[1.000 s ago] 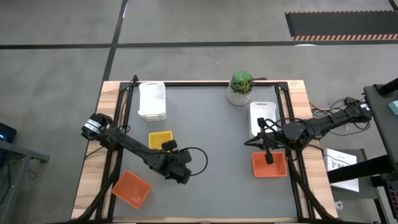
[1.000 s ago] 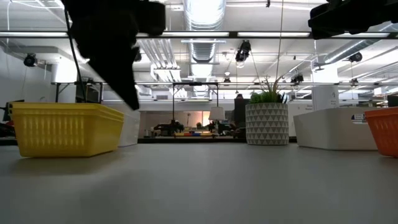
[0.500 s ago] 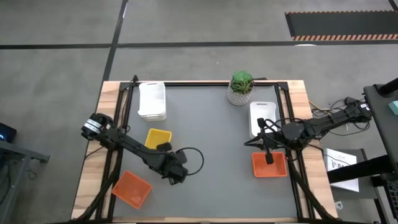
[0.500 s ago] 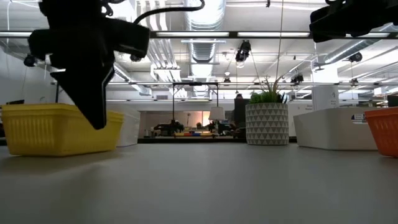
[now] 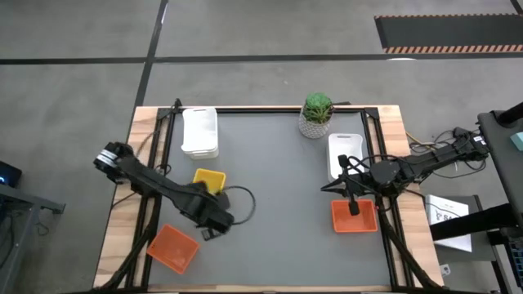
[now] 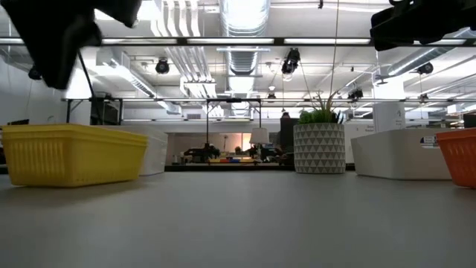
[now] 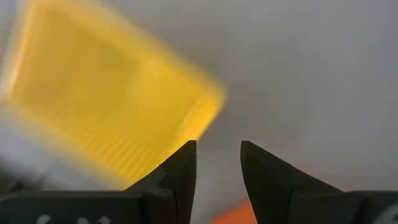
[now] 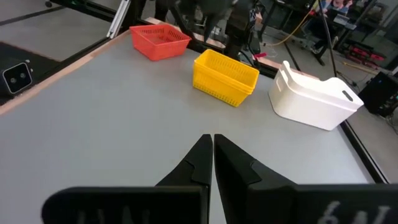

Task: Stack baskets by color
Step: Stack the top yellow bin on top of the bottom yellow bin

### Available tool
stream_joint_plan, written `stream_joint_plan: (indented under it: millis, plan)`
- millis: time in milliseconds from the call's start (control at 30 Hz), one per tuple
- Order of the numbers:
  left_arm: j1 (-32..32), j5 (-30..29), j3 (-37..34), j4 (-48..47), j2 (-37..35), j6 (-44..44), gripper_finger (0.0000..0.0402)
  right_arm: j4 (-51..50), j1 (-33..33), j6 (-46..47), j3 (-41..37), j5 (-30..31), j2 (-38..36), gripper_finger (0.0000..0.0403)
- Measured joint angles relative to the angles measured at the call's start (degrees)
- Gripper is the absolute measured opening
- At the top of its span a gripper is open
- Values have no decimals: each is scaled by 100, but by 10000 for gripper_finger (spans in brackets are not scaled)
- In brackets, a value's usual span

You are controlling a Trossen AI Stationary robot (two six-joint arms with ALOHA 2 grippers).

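Observation:
A yellow basket stands on its base on the grey table, left of the middle; it is blurred in the left wrist view. My left gripper hangs open above the bare table, pointing down, just near-side of that basket, with nothing between its fingers. An orange basket sits at the near left. White baskets sit stacked at the far left. On the right stand another white basket and another orange basket. My right gripper waits shut above the right side.
A green potted plant stands at the far edge, right of the middle. The table's middle is bare grey surface. Black frame rails run along the left and right sides.
My left gripper has risen from beside the yellow basket and drawn toward the table's left edge, tipping until it points straight down; its gap is unchanged. The yellow basket slid a little toward the left and turned slightly early on, then stayed put.

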Motion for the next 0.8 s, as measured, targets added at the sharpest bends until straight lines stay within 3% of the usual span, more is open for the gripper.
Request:
stream_joint_plan:
  millis: [167,367,600,800]
  plan:
    - [7,-68,-287,-1478,-622,-934,90,72,0,43,0,0,0,9]
    - [75,-85,-1323,-1262,-1216,-2264,11,92,-2,44,0,0,2,9]
    - [82,140,-2401,-511,-1255,-3352,1,92,-2,43,0,0,4,9]
    - [84,265,-2604,408,-1239,-3470,0,94,-2,42,0,-1,4,9]
